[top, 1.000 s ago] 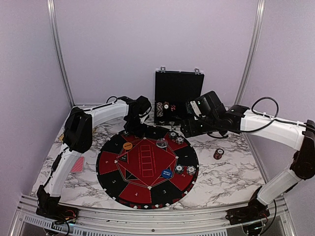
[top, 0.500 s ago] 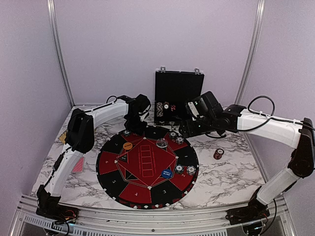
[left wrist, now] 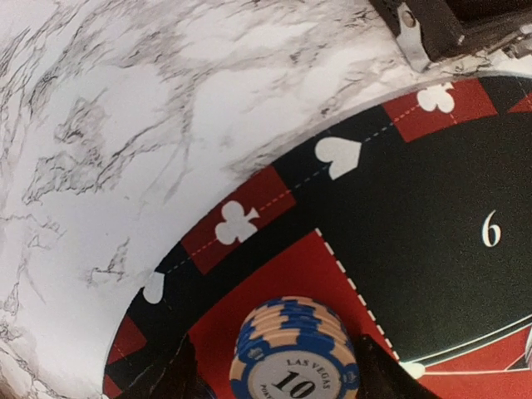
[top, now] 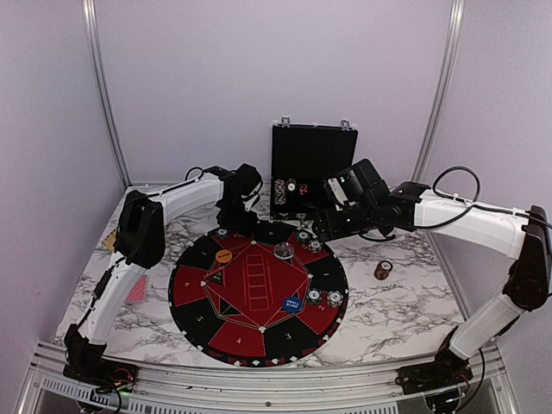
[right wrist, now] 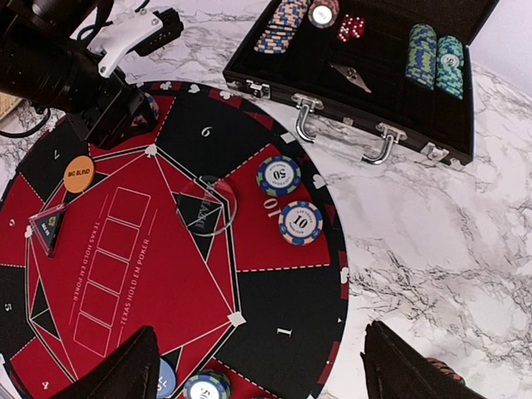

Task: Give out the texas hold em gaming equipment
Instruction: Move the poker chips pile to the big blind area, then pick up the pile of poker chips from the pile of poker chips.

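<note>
because every seat seems due its stake, the left gripper [left wrist: 278, 372] straddles a blue chip stack [left wrist: 291, 337] at the bottom of its view, jaws parted and not quite pinching, on a red wedge of the mat [left wrist: 399, 208], while the right gripper [right wrist: 259, 349] hangs wide and empty.

This looks like a robotics lab test cell. Plain pale lilac wall panels [top: 276, 60] held in silver aluminium frame posts [top: 102, 95] enclose a white marble-patterned tabletop [top: 405, 293]. Two white-and-black robot arms [top: 177, 198] are bolted to a slotted aluminium rail [top: 259, 373] along its near edge.
</note>
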Tool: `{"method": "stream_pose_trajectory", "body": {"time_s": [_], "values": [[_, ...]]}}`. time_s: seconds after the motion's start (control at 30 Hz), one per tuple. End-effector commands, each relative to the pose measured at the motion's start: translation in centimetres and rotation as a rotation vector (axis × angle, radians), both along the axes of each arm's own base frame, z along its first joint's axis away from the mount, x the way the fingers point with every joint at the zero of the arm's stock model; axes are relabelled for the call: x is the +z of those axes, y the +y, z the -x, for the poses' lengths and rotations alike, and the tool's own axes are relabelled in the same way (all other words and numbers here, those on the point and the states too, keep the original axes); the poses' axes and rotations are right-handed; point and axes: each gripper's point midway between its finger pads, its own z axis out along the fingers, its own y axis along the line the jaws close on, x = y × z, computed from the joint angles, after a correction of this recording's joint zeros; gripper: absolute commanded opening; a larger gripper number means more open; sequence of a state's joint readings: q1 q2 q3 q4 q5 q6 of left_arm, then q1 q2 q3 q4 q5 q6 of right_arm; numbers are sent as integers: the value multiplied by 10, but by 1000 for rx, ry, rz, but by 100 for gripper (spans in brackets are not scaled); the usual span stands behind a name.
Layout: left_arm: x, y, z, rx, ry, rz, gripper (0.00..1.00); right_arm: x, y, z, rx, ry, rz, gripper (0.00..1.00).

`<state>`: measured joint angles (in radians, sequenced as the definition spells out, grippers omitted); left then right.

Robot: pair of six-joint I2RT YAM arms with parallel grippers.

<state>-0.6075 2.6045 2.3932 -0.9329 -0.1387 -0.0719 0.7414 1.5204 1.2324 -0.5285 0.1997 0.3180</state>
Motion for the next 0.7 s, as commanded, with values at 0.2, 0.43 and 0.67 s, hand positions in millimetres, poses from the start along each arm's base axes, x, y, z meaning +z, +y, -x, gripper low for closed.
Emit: {"method": "stream_pose_trajectory", "body": {"time_s": [0.2, 0.43, 0.67], "values": [[48, -5, -5, -8, -54, 71, 79, 20, 2, -6, -10, -31, -20, 82], [102, -16, -3, -17, -115, 175, 95, 17, -4, -6, -33, -32, 5, 83], [152, -10, 8, 20, -175, 253, 99, 8, -15, -4, -66, -12, 29, 83]]}}
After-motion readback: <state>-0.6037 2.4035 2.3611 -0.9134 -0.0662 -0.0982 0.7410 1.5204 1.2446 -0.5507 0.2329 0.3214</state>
